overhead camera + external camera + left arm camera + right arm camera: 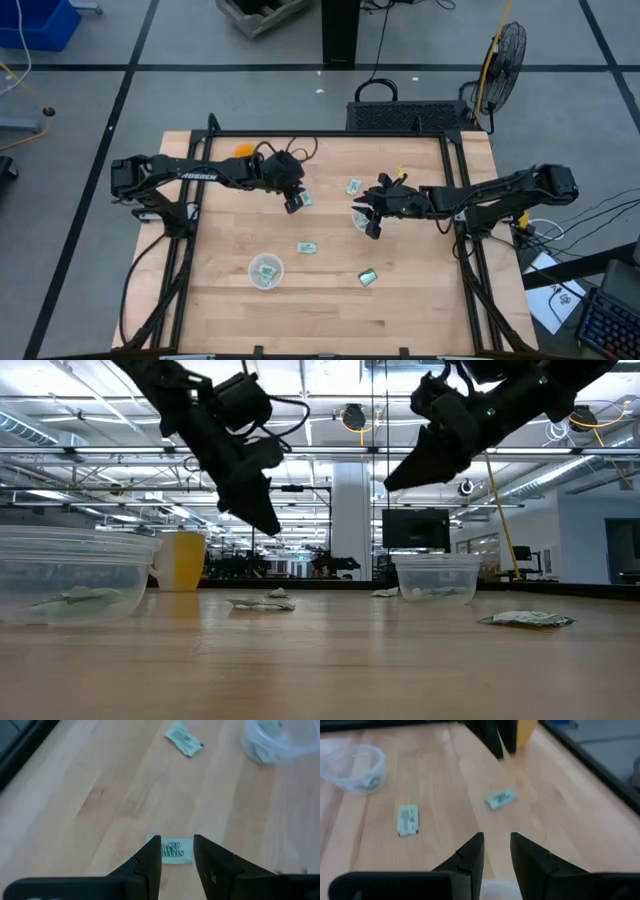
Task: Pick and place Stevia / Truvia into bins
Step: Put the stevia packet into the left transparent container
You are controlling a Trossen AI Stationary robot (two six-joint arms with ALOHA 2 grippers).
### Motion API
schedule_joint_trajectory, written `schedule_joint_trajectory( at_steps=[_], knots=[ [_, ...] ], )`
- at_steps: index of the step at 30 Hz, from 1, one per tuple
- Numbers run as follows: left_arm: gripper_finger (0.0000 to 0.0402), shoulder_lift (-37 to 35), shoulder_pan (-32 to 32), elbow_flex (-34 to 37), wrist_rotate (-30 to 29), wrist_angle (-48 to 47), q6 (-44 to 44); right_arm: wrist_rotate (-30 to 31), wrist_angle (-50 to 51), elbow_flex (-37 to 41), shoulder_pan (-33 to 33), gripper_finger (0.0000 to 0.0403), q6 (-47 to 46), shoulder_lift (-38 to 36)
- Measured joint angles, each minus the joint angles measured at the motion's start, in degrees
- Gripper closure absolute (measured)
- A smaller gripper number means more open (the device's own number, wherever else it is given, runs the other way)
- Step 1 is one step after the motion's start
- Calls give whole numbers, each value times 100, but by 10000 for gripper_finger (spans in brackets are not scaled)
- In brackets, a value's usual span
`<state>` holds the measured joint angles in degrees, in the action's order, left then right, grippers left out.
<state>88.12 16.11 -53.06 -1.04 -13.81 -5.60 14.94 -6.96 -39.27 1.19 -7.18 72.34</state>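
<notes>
Left gripper (pixel 176 851) open above packet (pixel 172 851), seemingly not touching

Hidden in part behind the left gripper (pixel 177 854) in its wrist view: a pale packet (pixel 172 852), print too blurred to read, with a clear cup (pixel 280 740) cut off at the frame's edge. Cut off likewise in the low view: the near cup (pixel 70 575), contents too hazy to count. Too small to read from above: the darker green packet (pixel 367 278).
</notes>
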Motion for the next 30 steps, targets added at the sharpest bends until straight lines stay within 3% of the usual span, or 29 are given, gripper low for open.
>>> schedule_joint_trajectory(
  at_steps=[7,14,19,30],
  knots=[
    [282,483,178,294,271,888,-423,0,-544,2,-48,312,407,0],
    [282,1270,161,300,-1,1063,-241,-4,-920,4,-45,312,659,0],
    [282,1293,142,296,-445,1184,-535,-4,-950,4,-45,312,801,0],
    [282,1301,135,297,-460,1390,-693,-4,-946,4,-45,312,796,0]
  ],
)
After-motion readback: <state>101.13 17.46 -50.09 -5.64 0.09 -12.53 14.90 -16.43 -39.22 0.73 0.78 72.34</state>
